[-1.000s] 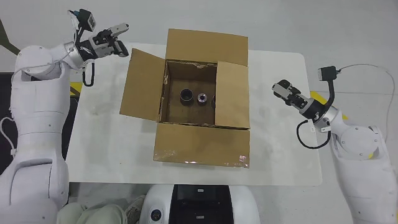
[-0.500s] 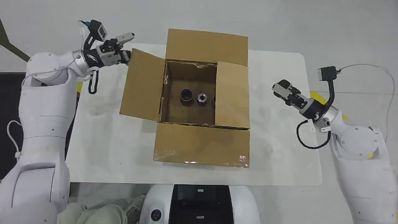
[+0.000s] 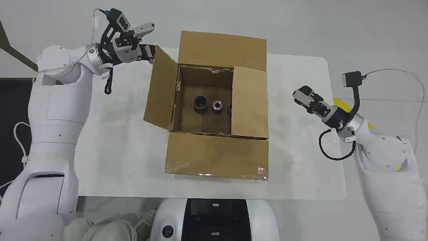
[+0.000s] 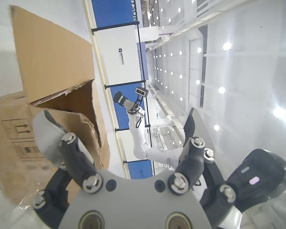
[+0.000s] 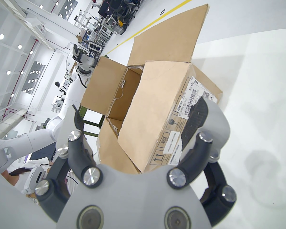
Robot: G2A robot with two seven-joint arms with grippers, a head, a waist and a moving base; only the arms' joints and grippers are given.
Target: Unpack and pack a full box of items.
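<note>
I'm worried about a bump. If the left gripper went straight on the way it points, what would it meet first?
Most likely the raised side flap of the brown cardboard box. The open left gripper points at its far corner, with one finger close by the edge; depth is unclear.

The left gripper (image 3: 146,41) is now closer to the box (image 3: 217,154) than one second ago. Before, it hangs apart from the left flap (image 3: 160,87); now the far corner of this flap is just at the claw, beside one of its spread fingers (image 4: 50,132). The flap itself is raised: earlier it lies spread outward, now it stands steeper.
</note>
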